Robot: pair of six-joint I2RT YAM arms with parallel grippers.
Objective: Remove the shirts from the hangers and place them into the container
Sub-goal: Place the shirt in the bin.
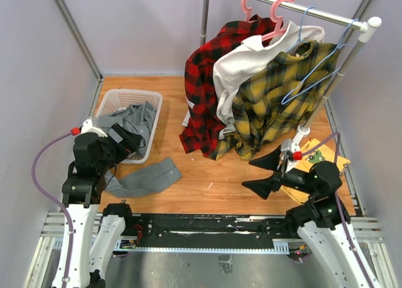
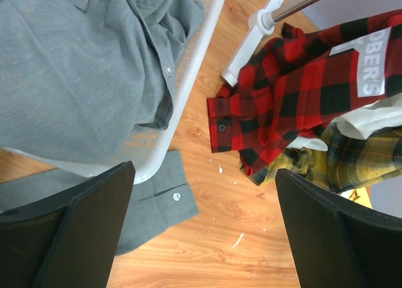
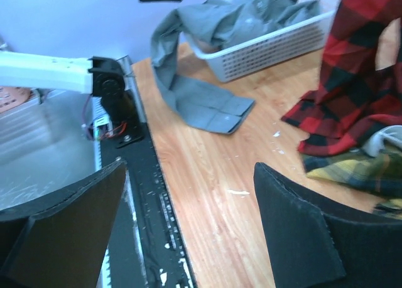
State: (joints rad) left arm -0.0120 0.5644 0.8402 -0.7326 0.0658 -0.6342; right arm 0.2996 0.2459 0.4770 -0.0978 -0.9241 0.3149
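Wooden table (image 1: 207, 169), red plaid shirt (image 2: 295, 93), label (image 2: 367, 68) reading "OBER'S"

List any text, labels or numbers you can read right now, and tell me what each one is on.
"BER'S": pale letters on a grey label on the red-and-black plaid shirt, left wrist view; the start of the word is cut off.
Patches on the yellow cloth: too small to read.
Nothing else is legible in any view.

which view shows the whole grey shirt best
Top external: the grey shirt lies in the basket with one sleeve trailing over the rim onto the table. Left wrist crops it to body and cuff; right wrist sees it side-on.
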